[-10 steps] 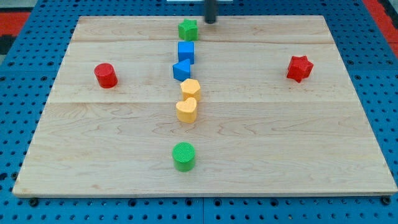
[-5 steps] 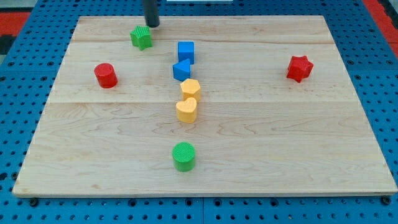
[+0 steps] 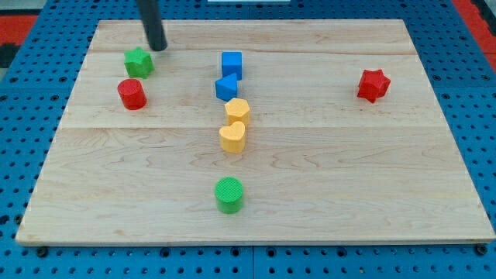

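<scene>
- Wooden board (image 3: pixel 325 194) on blue pegboard (image 3: pixel 23 155); all blocks well apart from the board edges.
- Green star block (image 3: pixel 139 62) far left, just beside and down-left of my tip (image 3: pixel 158 47); contact too close to call.
- Red cylinder (image 3: pixel 132 94) just near-side of the green star, small gap between, not touching.
- Centre column running far to near: blue cube (image 3: pixel 231 64), blue wedge-like block (image 3: pixel 226 87) touching or almost touching it, then yellow hexagon-like block (image 3: pixel 238 110), then yellow heart-like block (image 3: pixel 232 137) pressed against the one above.
- Green cylinder (image 3: pixel 229 194) alone near the board's near edge, in line with that column, well apart from it.
- Red star block (image 3: pixel 373 84) alone on the right, well apart from everything else.
- Nothing between tip and green star; blue cube sits to the tip's right, well clear.
- Rod comes in from the top edge, leaning slightly, lower end on the board near the far-left corner region.
- No gripper on this rig, plain rod only, so no open/closed state to give.
</scene>
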`<control>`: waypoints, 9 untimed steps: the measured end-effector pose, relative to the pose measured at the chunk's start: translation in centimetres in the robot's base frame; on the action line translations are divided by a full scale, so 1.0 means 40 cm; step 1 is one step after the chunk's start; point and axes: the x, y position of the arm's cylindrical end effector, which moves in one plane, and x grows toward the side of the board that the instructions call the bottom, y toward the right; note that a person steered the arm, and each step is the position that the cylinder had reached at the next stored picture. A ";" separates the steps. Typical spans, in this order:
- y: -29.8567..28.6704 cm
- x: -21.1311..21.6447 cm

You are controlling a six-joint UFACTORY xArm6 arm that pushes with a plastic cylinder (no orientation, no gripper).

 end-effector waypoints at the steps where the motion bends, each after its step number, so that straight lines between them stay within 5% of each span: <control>1: 0.205 -0.079; 2: 0.553 -0.067; 3: 0.840 0.070; 4: 0.942 0.256; 7: 0.817 0.708; 8: 0.581 0.877; 9: 0.297 0.905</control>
